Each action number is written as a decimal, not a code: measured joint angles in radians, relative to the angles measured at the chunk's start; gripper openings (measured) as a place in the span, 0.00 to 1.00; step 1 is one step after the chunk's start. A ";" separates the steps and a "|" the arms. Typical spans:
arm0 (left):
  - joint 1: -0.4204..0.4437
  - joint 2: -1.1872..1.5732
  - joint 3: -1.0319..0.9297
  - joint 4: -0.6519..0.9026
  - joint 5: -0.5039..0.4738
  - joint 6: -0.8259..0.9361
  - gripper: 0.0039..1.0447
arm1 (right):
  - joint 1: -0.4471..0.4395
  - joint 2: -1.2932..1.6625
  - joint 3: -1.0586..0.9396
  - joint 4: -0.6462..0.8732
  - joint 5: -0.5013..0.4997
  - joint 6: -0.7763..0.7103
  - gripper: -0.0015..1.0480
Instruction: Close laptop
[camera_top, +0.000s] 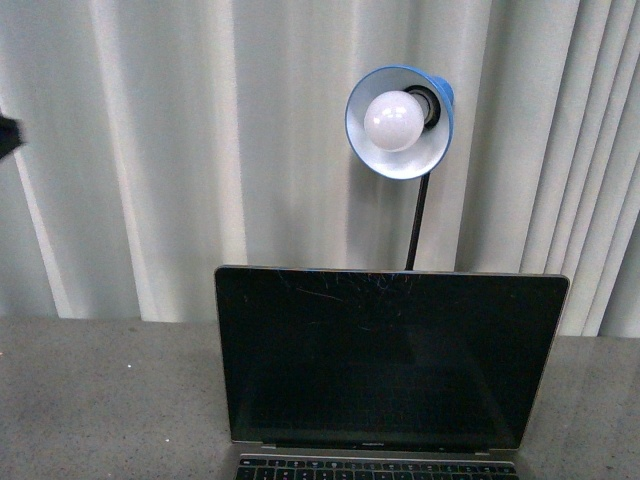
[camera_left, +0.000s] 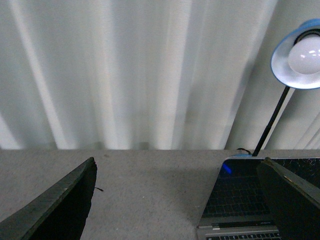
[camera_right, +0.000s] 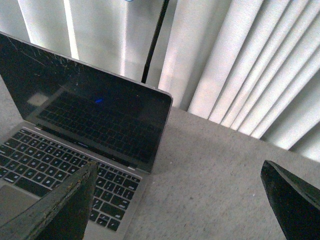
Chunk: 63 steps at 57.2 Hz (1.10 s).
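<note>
Laptop (camera_top: 390, 360) stands open, screen facing the robot, hinge crosswise.

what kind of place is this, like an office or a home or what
Probably a staged desk in an office or lab; it can't be told for certain. An open laptop sits on a grey speckled tabletop, with a blue desk lamp behind it and pale pleated curtains as the backdrop.

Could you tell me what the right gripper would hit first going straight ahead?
The right gripper, open, would probably meet the table beside the laptop, then the curtain; depth is unclear.
</note>
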<state>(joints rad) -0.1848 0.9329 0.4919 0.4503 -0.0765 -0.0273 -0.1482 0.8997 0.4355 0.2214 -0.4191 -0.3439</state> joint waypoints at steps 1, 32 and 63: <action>-0.015 0.037 0.023 0.011 0.000 0.011 0.94 | 0.002 0.032 0.016 0.013 -0.002 -0.018 0.93; -0.143 0.669 0.578 -0.089 -0.005 0.192 0.94 | 0.124 0.529 0.402 0.058 -0.055 -0.372 0.80; -0.215 0.840 0.757 -0.263 -0.044 0.481 0.03 | 0.204 0.706 0.634 -0.140 -0.051 -0.725 0.03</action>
<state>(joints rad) -0.3996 1.7725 1.2488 0.1875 -0.1204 0.4541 0.0559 1.6058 1.0691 0.0818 -0.4706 -1.0687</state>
